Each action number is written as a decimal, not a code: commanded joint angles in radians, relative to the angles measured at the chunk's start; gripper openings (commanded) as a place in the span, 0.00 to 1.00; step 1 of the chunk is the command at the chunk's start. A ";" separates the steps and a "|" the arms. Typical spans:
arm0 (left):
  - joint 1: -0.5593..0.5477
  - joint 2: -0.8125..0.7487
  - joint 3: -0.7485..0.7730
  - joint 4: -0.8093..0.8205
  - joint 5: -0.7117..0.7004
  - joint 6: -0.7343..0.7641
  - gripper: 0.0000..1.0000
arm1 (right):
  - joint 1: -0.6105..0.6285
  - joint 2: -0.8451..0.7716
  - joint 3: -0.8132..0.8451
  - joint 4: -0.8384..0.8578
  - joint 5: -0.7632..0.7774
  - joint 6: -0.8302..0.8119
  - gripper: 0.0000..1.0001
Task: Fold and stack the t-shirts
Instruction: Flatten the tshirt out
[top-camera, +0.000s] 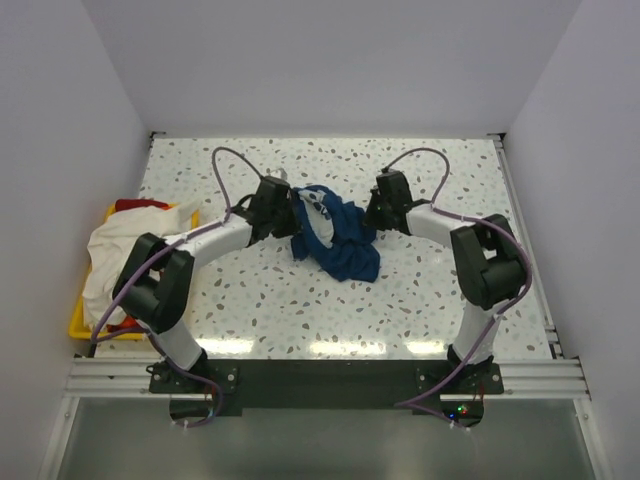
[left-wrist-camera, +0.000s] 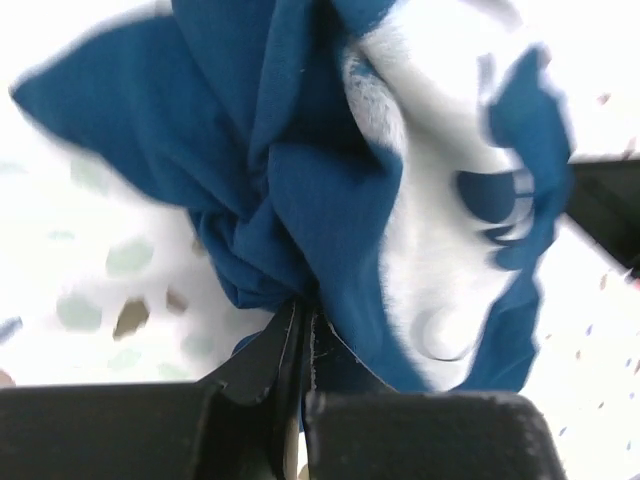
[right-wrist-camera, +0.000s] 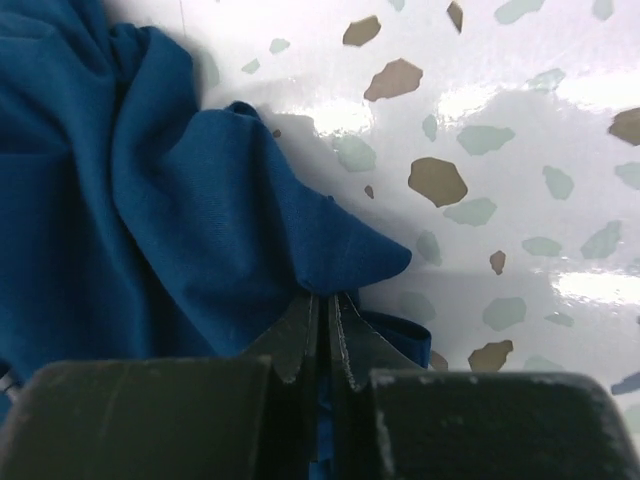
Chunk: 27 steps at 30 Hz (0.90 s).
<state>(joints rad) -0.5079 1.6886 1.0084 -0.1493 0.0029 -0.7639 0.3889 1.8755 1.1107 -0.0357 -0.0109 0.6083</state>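
At counter (top-camera: 300, 310) centre, navy shirt (top-camera: 340, 245) crumpled; left claw (left-wrist-camera: 303, 325) pinching one edge; right claw (right-wrist-camera: 325, 305) pinching opposite edge; cream shirt (top-camera: 108, 252) draped over bin (top-camera: 78, 326).

Speckled white bench (top-camera: 420, 300), glossy all the way across, and right in the middle lies the navy t-shirt (top-camera: 340, 245), crumpled in a heap with its white print showing. Over at the left edge sits a yellow bin (top-camera: 85, 325).
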 joint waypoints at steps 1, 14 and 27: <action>0.034 0.009 0.165 -0.053 -0.095 0.038 0.00 | -0.005 -0.130 0.106 -0.108 0.087 -0.015 0.00; 0.200 -0.139 0.527 -0.199 -0.191 0.187 0.00 | -0.015 -0.449 0.422 -0.360 0.279 -0.173 0.00; 0.226 -0.293 0.851 -0.216 -0.303 0.301 0.00 | -0.015 -0.765 0.603 -0.357 0.305 -0.251 0.00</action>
<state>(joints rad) -0.2920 1.4258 1.7939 -0.3969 -0.2546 -0.5156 0.3786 1.1973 1.6562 -0.4267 0.2745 0.3908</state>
